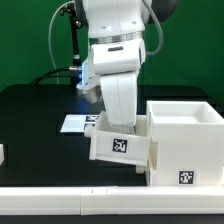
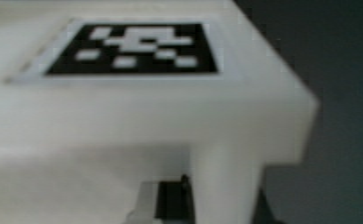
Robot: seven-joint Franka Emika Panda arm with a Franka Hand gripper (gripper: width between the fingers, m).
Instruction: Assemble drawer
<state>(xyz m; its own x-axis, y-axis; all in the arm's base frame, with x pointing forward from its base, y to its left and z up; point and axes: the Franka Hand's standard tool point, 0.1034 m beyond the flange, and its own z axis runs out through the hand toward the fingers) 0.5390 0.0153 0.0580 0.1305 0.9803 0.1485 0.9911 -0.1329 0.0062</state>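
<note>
A small white drawer tray (image 1: pixel 120 148) with a black-and-white tag on its face sits slightly tilted against the left side of the large white casing (image 1: pixel 186 135). My gripper (image 1: pixel 119 127) reaches down into the tray from above, and its fingertips are hidden behind the tray's wall. In the wrist view the tray (image 2: pixel 142 110) fills the picture, its tag uppermost. The gripper (image 2: pixel 196 200) seems shut on the tray's wall, with only a narrow dark slot beside it. A second white part (image 1: pixel 2 155) shows at the exterior view's left edge.
The marker board (image 1: pixel 72 123) lies flat on the black table behind the tray, to the exterior view's left. A white rail (image 1: pixel 70 205) runs along the table's front edge. The casing has a tag on its front face (image 1: pixel 185 178).
</note>
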